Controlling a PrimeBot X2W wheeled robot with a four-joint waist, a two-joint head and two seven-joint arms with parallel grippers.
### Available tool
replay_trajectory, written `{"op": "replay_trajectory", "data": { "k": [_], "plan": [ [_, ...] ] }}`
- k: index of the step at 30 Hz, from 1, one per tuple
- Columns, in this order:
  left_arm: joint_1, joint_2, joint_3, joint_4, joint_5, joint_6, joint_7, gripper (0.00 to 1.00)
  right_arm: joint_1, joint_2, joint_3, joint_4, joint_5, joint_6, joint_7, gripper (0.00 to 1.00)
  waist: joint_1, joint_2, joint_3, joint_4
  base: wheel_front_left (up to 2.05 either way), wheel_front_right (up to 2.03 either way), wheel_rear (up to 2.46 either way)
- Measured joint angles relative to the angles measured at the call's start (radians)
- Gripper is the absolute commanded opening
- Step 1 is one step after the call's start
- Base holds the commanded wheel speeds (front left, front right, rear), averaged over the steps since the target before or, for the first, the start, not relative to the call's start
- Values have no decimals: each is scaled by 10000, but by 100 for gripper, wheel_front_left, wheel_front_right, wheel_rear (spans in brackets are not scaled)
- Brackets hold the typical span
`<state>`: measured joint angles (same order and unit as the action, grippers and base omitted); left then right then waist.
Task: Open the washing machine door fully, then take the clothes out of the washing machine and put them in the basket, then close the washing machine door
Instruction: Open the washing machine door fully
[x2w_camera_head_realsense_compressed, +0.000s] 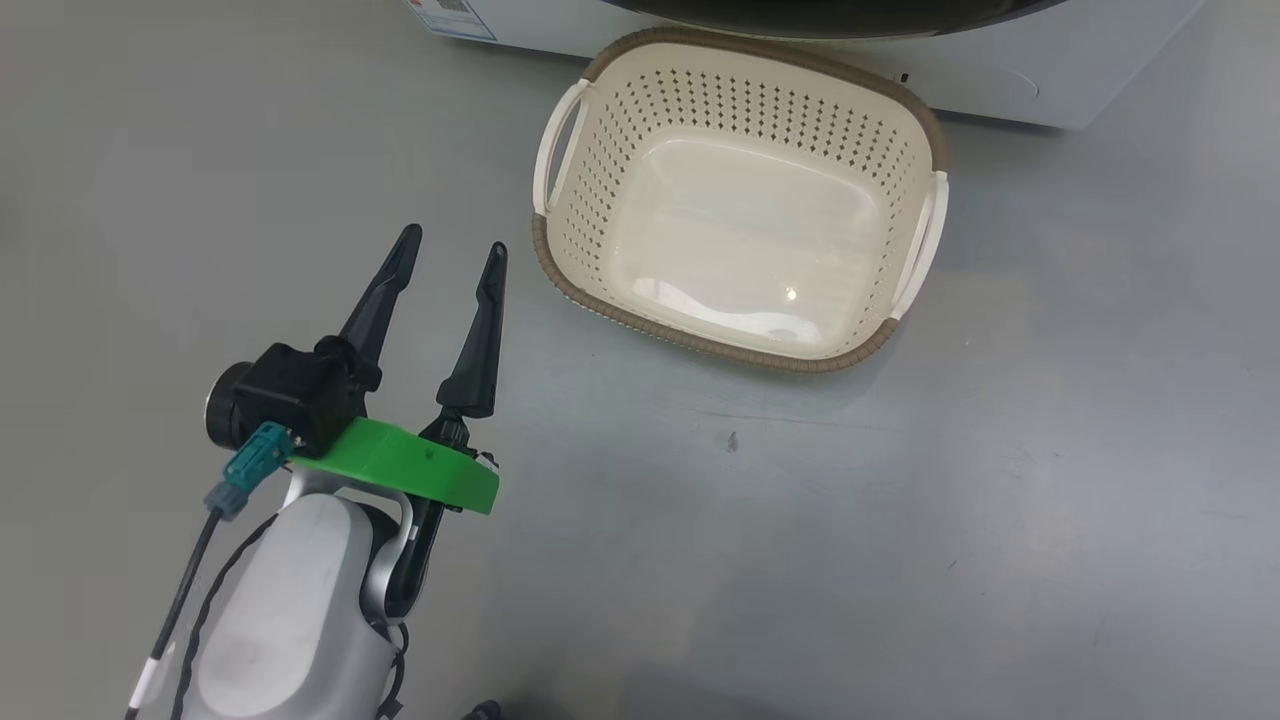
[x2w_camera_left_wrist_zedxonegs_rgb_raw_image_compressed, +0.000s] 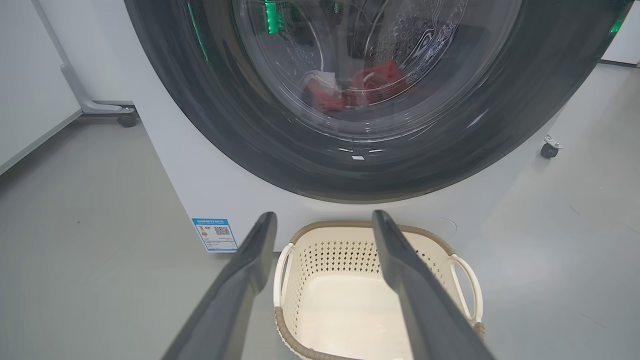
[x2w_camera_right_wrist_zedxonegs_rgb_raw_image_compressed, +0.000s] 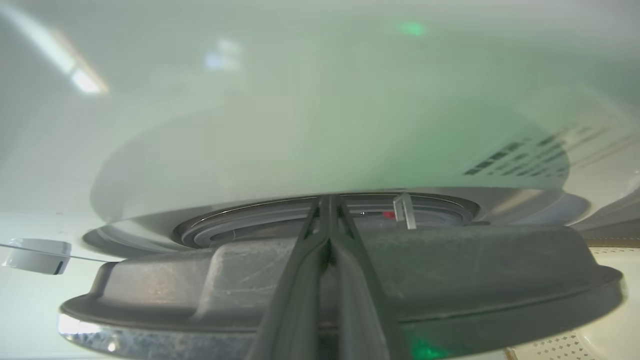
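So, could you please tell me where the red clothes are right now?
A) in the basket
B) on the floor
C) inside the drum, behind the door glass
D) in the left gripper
C: the clothes show through the glass of the washing machine door, and the basket holds nothing.

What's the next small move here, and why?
Probably draw the door wider with the shut right tool, whose tips sit at its inner edge. The door looks only ajar: a narrow gap shows the gasket, the clothes lie behind the glass, and the basket is empty. The open left tool hovers beside it.
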<state>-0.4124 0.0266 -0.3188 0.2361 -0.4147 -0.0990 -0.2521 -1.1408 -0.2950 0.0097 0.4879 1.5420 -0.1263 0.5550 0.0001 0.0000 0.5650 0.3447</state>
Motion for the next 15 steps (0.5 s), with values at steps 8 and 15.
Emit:
{"op": "replay_trajectory", "data": {
  "k": [8, 15],
  "plan": [
    [-80, -4, -31, -2, -79, 17, 0, 100, -213, 21, -46, 366, 169, 2, 274, 0, 0, 0, 11, 12, 0, 0, 0],
    [-140, -8, -12, 4, -77, 75, 0, 100, -264, -21, -31, 665, 439, 2, 792, 0, -1, 0, -64, -40, 0, 0, 0]
  ]
}}
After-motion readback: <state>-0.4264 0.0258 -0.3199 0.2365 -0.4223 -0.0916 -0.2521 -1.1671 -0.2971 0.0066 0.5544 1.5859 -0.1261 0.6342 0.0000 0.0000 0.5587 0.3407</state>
